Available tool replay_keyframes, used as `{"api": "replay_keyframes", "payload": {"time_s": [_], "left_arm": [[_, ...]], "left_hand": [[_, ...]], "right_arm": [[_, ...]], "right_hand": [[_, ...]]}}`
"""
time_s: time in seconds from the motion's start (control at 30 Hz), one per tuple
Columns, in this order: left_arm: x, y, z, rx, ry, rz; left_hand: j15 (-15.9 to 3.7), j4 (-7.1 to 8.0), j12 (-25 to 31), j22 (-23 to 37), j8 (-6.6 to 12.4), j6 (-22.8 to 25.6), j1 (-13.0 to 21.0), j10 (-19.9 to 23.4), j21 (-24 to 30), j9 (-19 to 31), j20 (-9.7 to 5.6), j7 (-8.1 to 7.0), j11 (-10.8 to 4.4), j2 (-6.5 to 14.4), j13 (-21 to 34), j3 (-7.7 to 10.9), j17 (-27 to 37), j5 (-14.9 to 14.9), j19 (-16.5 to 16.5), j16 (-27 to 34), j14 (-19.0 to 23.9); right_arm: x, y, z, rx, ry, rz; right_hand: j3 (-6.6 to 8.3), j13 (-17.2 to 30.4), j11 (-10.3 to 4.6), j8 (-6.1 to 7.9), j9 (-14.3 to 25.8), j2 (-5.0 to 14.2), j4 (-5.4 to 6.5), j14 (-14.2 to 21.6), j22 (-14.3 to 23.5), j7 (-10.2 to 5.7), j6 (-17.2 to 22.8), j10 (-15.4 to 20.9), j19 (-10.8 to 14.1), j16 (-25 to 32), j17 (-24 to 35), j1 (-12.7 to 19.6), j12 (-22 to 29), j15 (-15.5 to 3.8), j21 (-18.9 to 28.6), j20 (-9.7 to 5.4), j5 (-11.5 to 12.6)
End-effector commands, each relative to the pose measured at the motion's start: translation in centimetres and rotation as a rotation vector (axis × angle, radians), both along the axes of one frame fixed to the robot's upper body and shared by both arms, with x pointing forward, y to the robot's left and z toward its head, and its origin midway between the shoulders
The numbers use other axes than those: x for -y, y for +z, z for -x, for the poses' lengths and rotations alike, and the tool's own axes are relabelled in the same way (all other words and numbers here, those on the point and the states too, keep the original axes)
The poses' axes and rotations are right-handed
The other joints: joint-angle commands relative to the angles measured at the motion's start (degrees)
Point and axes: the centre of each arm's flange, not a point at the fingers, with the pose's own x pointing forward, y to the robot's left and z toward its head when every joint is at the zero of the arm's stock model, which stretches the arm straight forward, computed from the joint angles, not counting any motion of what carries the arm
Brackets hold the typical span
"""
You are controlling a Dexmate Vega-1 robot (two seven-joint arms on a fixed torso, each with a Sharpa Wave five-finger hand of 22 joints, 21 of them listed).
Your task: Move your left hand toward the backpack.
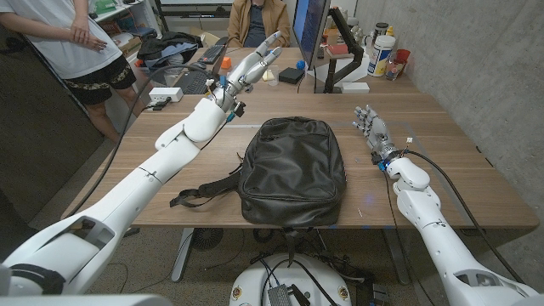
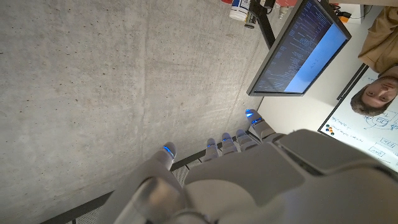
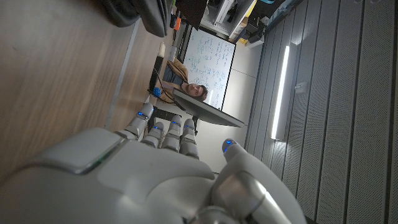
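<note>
Head view: black backpack (image 1: 293, 170) flat at the table's (image 1: 459, 183) near middle, straps trailing left; left hand (image 1: 251, 66) raised well beyond its far-left corner, fingers extended and apart, holding nothing; right hand (image 1: 372, 129) near the pack's right side, seemingly empty with fingers loosely spread, though small in frame. Risk: the left forearm sweeping low could catch the keyboard (image 1: 189, 83) or drag the straps.

Office or lab workspace, wooden table (image 1: 442, 170), monitor (image 1: 309, 30), keyboard (image 1: 189, 83), whiteboard (image 3: 208, 65), bare concrete wall (image 1: 476, 59)
</note>
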Motion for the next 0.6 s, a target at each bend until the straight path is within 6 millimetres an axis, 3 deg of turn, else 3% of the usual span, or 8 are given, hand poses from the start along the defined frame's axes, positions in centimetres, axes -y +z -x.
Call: {"api": "replay_keyframes", "payload": {"time_s": [0.03, 0.6], "left_arm": [[0.58, 0.29, 0.03, 0.021, 0.020, -0.041], [0.75, 0.54, 0.14, 0.055, 0.059, -0.101]], "left_hand": [[-1.82, -0.05, 0.19, 0.21, 0.02, 0.08, 0.34, -0.13, -0.11, 0.23, 0.42, 0.20, -0.15, 4.74, 0.10, 0.35, 0.10, 0.06, -0.05, 0.01, -0.30], [-2.09, -0.78, 0.03, 0.16, 0.06, 0.30, 0.85, -0.47, -0.59, 0.21, 0.07, 0.09, -0.58, 3.21, 0.08, 0.07, -0.02, 0.07, -0.07, -0.19, -0.57]], "right_arm": [[0.04, -0.04, -0.27, -0.003, 0.002, -0.003], [-0.40, -0.07, -0.59, -0.005, 0.007, -0.005]], "right_hand": [[-0.02, 0.27, 0.09, 0.12, 0.33, 4.53, 0.02, 0.12, 0.13, 0.15, 0.64, 0.64, -2.80, -0.02, 0.18, -0.36, 0.23, -1.82, -0.19, -5.78, 0.40], [-0.05, 0.27, 0.07, 0.11, 0.34, 4.54, 0.19, 0.14, 0.14, 0.18, 0.89, 0.68, -2.70, -0.06, 0.18, -0.50, 0.21, -1.79, -0.49, -5.79, 0.41]]}}
